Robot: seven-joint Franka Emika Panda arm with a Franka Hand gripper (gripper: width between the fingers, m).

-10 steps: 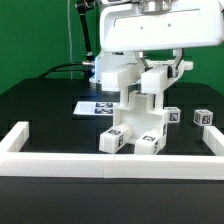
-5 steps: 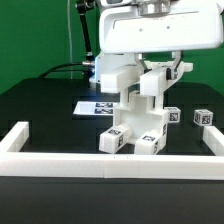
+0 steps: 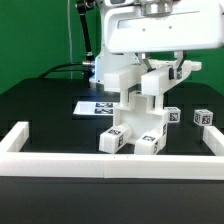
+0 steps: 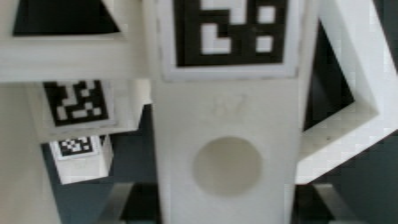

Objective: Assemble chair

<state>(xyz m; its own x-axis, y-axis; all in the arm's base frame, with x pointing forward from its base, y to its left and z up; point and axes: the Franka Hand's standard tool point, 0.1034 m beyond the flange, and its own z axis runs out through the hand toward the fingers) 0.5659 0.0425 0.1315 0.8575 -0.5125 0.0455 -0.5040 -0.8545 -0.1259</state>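
You have bright, even light in the exterior view: the white blocky plastic chair parts (image 3: 140, 105) nearly wash out against the matte black table (image 3: 40, 105), with soft shadows. Your wrist view is close-up and blurred, and its tag edges are soft.

**Surroundings in the exterior view**

Matte black table (image 3: 40, 110), wide and flat, filling the middle of the scene. Fenced along the near edge by a long, low white border rail (image 3: 70, 163), with short arms turning back at the exterior view's left and right. Lying flat on the table farther back, the marker board (image 3: 92, 105): thin, white, printed with black square tags, partly hidden at one end. Behind everything, a plain green backdrop (image 3: 30, 35).
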